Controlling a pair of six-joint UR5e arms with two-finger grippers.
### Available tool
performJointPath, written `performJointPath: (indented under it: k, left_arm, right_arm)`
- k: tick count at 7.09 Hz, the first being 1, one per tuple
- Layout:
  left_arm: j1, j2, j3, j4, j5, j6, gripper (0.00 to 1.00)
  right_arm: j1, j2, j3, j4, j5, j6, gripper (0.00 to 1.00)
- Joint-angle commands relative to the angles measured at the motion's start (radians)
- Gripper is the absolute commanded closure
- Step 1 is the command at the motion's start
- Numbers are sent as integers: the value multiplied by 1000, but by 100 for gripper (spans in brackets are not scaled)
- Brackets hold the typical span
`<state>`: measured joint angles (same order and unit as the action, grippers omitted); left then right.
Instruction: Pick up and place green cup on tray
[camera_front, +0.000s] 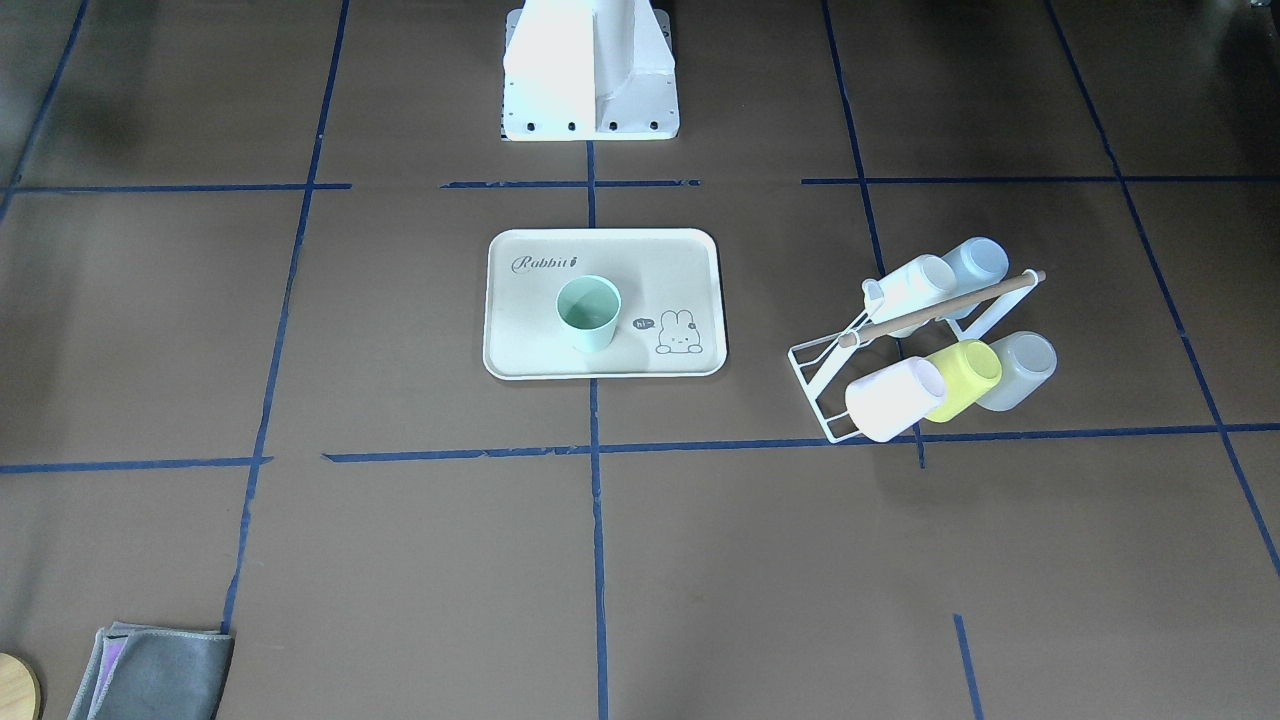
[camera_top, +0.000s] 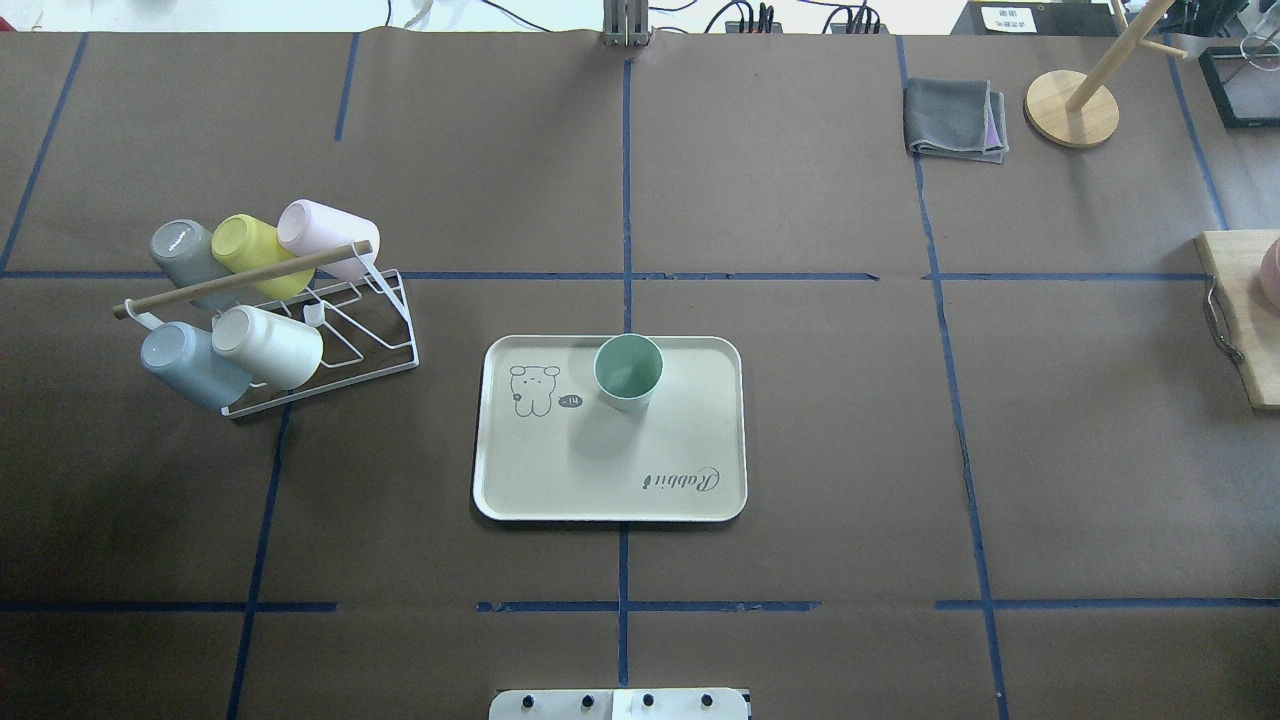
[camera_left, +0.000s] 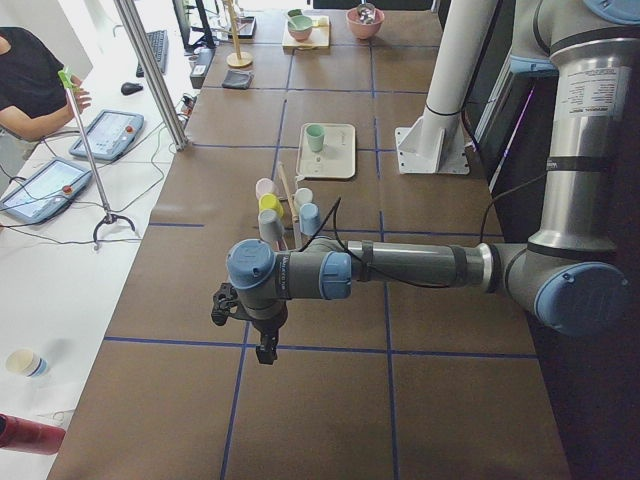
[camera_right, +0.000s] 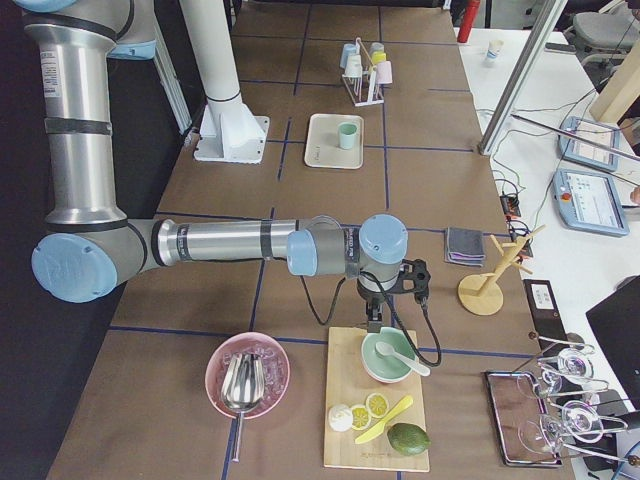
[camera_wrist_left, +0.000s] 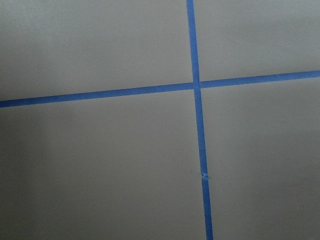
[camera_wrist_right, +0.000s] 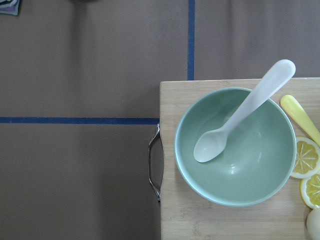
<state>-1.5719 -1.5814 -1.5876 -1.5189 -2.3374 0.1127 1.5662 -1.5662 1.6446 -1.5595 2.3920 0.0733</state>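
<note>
The green cup stood upright on the tray, far from both arms, with the left gripper at one end of the table and the right gripper at the other, both too small to tell if clenched or loose.

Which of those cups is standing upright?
The mint-green cup, mouth up on the tray; the other five lean tilted on the wire rack.

**What sits where**

The small mint-green plastic cup stands upright on the cream rectangular plastic tray, in its half farther from the robot. The white wire cup rack sits well apart on the brown paper-covered table, to the robot's left. The folded grey cloth lies at the far right.
</note>
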Motion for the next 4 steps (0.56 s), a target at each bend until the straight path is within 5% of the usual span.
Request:
performJointPath:
  k: [1,4]
  left_arm:
    - [0,-2,0,0,0,1,0]
    - [1,-3,-2,-1,0,1,0]
  right_arm:
    - [14,-29,-9,1,1,-7,0]
    - [15,-55,-16,3,-2,-12,0]
